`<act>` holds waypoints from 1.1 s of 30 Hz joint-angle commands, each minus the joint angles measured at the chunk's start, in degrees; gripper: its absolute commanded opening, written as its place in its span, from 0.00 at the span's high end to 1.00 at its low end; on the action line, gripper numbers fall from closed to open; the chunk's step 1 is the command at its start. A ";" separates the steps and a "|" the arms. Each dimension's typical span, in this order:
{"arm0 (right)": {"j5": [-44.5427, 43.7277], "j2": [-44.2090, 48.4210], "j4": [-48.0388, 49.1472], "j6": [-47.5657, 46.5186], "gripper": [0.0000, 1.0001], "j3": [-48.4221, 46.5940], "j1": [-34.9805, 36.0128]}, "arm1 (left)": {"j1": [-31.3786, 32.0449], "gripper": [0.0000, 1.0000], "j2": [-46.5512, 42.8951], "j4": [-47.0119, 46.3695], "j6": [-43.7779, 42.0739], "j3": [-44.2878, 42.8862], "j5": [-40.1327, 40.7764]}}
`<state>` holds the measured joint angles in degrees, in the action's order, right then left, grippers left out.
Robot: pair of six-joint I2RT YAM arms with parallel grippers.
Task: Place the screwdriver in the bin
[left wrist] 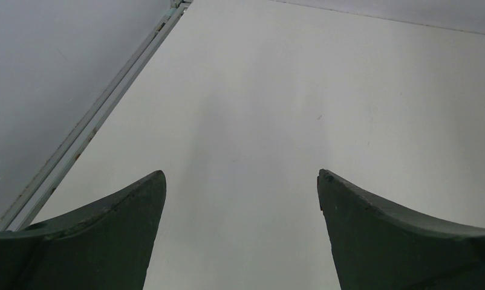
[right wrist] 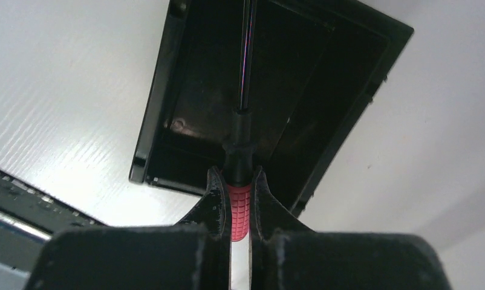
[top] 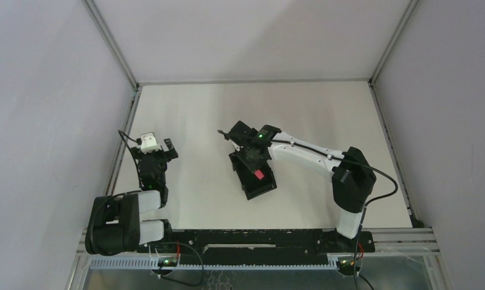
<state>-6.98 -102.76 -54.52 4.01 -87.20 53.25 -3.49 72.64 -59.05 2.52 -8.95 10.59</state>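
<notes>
The screwdriver (right wrist: 239,202) has a red ribbed handle and a thin black shaft. My right gripper (right wrist: 235,173) is shut on the handle, and the shaft points away from it over the inside of the black bin (right wrist: 154,99). In the top view the bin (top: 252,192) lies mid-table. The right gripper (top: 257,167) hangs over it, and the red handle (top: 259,174) shows above the bin's middle. I cannot tell whether the shaft touches the bin floor. My left gripper (top: 156,151) is open and empty over bare table at the left (left wrist: 240,175).
A metal frame rail (left wrist: 101,115) runs along the table's left edge, close to the left gripper. Grey walls enclose the table on three sides. The black base rail (top: 258,237) crosses the near edge.
</notes>
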 commanded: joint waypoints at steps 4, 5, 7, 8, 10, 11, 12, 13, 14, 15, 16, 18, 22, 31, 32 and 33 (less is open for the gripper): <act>-2.13 -4.64 8.36 -3.03 1.00 3.13 -1.16 | 0.26 0.00 -0.51 -1.77 -0.94 -2.05 0.47; -1.78 -5.17 8.60 -3.04 1.00 3.90 -1.17 | 0.24 0.00 -0.49 -1.76 -0.94 -2.04 0.42; -1.71 -5.82 9.00 -2.80 1.00 5.01 -1.22 | 0.23 0.00 -0.48 -1.77 -0.97 -2.09 0.40; -1.76 -5.91 9.34 -2.60 0.99 5.55 -1.22 | 0.23 0.00 -0.51 -1.77 -0.95 -2.04 0.40; -1.73 -6.02 9.67 -2.15 0.90 6.04 -1.31 | 0.21 0.00 -0.51 -1.71 -0.94 -2.09 0.42; -1.70 -6.01 9.69 -2.02 0.84 6.07 -1.31 | 0.23 0.00 -0.49 -1.77 -0.99 -2.05 0.41; -1.71 -5.93 9.77 -1.81 0.80 6.01 -1.31 | 0.24 0.00 -0.48 -1.77 -0.95 -2.06 0.44; -1.71 -5.77 9.71 -1.46 0.75 5.99 -1.30 | 0.24 0.00 -0.48 -1.73 -0.94 -2.05 0.40; -1.91 -5.58 9.63 -1.12 0.70 5.84 -1.31 | 0.23 0.00 -0.48 -1.77 -0.94 -2.05 0.42; -2.12 -5.30 9.49 -0.77 0.67 5.66 -1.29 | 0.23 0.00 -0.48 -1.73 -0.96 -2.06 0.44; -2.29 -4.93 9.32 -0.47 0.64 5.57 -1.31 | 0.23 0.00 -0.49 -1.77 -0.95 -2.05 0.40; -2.33 -3.87 9.05 -0.05 0.61 5.34 -1.31 | 0.26 0.00 -0.53 -1.77 -0.95 -2.07 0.44; -2.39 -0.94 8.20 0.79 0.58 4.72 -1.31 | 0.23 0.00 -0.49 -1.77 -0.94 -2.04 0.45; -2.64 10.65 7.03 2.87 0.03 3.24 -1.53 | 0.24 0.00 -0.50 -1.77 -0.94 -2.10 0.40; -2.45 12.68 7.96 3.05 0.01 3.97 -1.76 | 0.32 0.00 -0.53 -1.77 -0.94 -2.09 0.42; -1.79 15.13 9.44 3.10 0.00 5.08 -2.14 | 0.25 0.00 -0.49 -1.77 -0.99 -2.04 0.40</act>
<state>-8.91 -96.42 -48.03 5.63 -81.49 52.10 -3.49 72.62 -59.05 2.52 -8.95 10.59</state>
